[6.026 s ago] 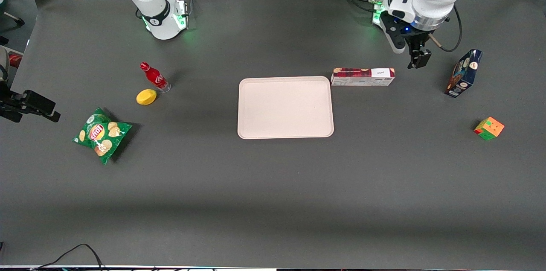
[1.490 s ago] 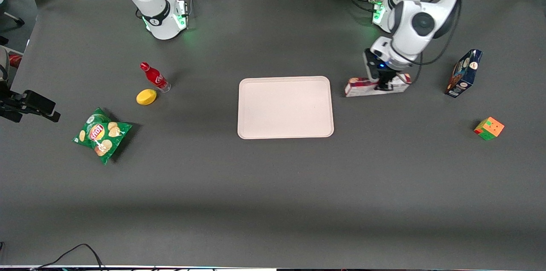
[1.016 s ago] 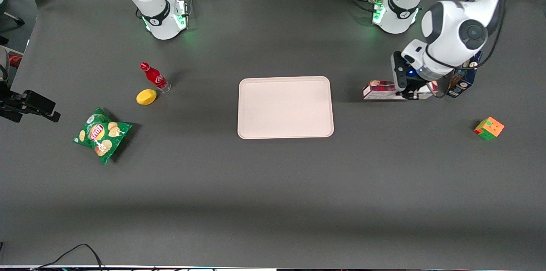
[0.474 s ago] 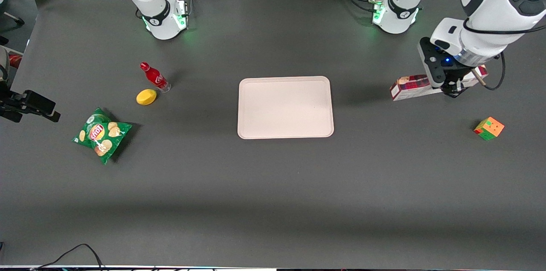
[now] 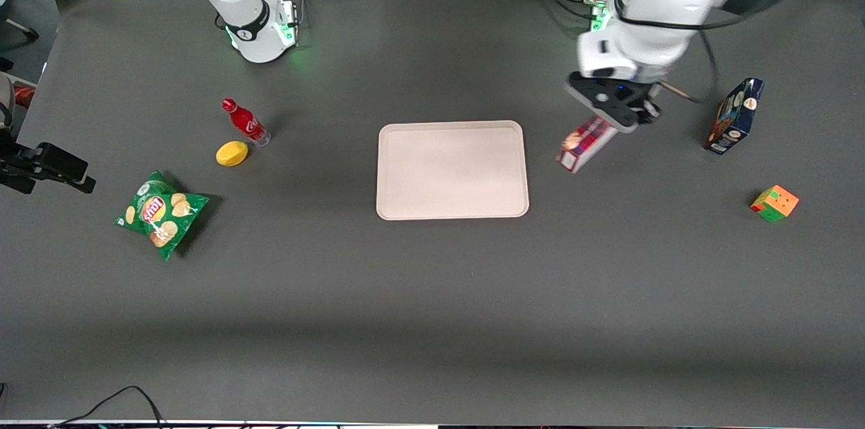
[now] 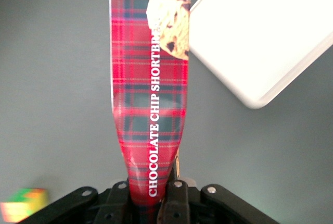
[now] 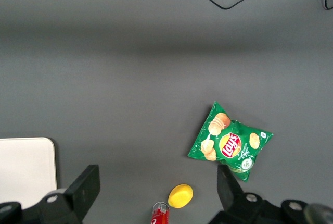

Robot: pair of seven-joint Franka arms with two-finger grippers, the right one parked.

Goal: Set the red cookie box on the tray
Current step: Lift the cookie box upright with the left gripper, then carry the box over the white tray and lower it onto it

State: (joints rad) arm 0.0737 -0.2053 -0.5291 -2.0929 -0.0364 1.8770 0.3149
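The red cookie box [image 5: 585, 144] is a slim dark-red plaid carton, held in the air and slanting down toward the tray. My left gripper [image 5: 625, 115] is shut on its upper end. The left wrist view shows the box [image 6: 151, 104] squeezed between the fingers [image 6: 176, 203], its free end with a cookie picture pointing at a tray corner [image 6: 260, 41]. The tray [image 5: 452, 169] is pale beige-pink and flat, at the table's middle, beside the box. The box hangs just off the tray's edge toward the working arm's end. Nothing lies on the tray.
A dark blue cookie box [image 5: 734, 116] stands upright toward the working arm's end, with a colour cube [image 5: 774, 203] nearer the front camera. Toward the parked arm's end lie a red bottle [image 5: 244, 121], a lemon [image 5: 232, 153] and a green chip bag [image 5: 161, 214].
The gripper took hold of the red cookie box, lifted it and swung it out toward the working arm's end. It has now swung back toward the tray, turning the box to slant.
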